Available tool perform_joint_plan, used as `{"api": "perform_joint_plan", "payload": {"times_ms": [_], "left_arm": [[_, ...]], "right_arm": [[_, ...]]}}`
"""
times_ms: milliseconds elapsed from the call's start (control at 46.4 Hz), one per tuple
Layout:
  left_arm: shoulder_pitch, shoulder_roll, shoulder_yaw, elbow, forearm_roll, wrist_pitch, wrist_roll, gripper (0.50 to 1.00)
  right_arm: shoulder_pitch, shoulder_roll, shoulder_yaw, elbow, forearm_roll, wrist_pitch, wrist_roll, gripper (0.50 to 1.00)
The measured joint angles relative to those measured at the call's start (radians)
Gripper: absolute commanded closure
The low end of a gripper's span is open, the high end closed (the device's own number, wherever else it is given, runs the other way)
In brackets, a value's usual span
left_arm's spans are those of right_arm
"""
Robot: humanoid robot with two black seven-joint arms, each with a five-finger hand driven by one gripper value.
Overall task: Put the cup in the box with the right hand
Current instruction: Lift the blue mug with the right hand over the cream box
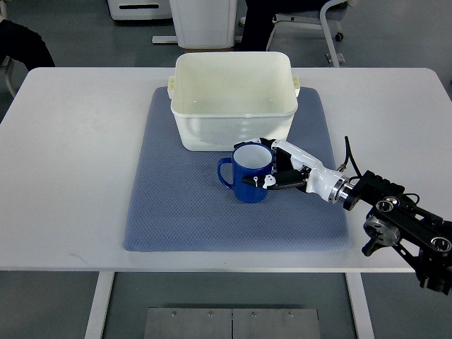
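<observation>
We see the right hand (pixel 282 169) reaching in from the lower right, its black arm (pixel 406 229) crossing the table (pixel 78 141) edge. Its fingers (pixel 286 150) curl around the right side of the cup (pixel 248 173): one white finger lies along the far rim side, the thumb presses the near side, so the fingers are closed on the cup wall. We can't tell whether the cup is lifted or resting; it reads as sitting on the mat (pixel 183 205).

Cup: blue mug, upright, white inside, handle pointing away from the fingers, to the picture's left. We see nothing inside it.

Box (pixel 233 102): cream plastic tub, open top, just beyond the fingers, toward the far side of the table. Its near wall stands right behind the cup rim; touching or a small gap, we can't tell. Inside the box we see only the bare bottom and walls. The cup is outside the box, in front of its near wall.

The mat is blue-grey and carries both box and cup; the fingers hover over its right half. The table is white.

Far beyond the fingers, past the table, we see a white bin (pixel 205 21) and a chair leg (pixel 332 32) on the grey floor. Left hand is not in view.
</observation>
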Motion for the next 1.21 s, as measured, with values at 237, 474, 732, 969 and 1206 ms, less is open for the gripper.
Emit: {"api": "perform_joint_plan", "payload": {"times_ms": [237, 474, 732, 969, 1206], "left_arm": [[0.0, 0.0, 0.0, 0.0, 0.0, 0.0, 0.0, 0.5], [0.0, 0.0, 0.0, 0.0, 0.0, 0.0, 0.0, 0.5], [0.001, 0.0, 0.0, 0.0, 0.0, 0.0, 0.0, 0.5], [0.001, 0.0, 0.0, 0.0, 0.0, 0.0, 0.0, 0.5], [0.001, 0.0, 0.0, 0.0, 0.0, 0.0, 0.0, 0.5]], "right_arm": [[0.012, -0.067, 0.007, 0.128, 0.009, 0.014, -0.019, 1.0], [0.064, -0.076, 0.065, 0.174, 0.028, 0.028, -0.1, 1.0], [0.151, -0.07, 0.09, 0.151, 0.048, 0.019, -0.14, 1.0], [0.243, -0.05, 0.103, 0.063, 0.051, -0.033, -0.155, 1.0], [0.315, 0.013, 0.1, -0.047, 0.075, -0.104, -0.158, 1.0]]}}
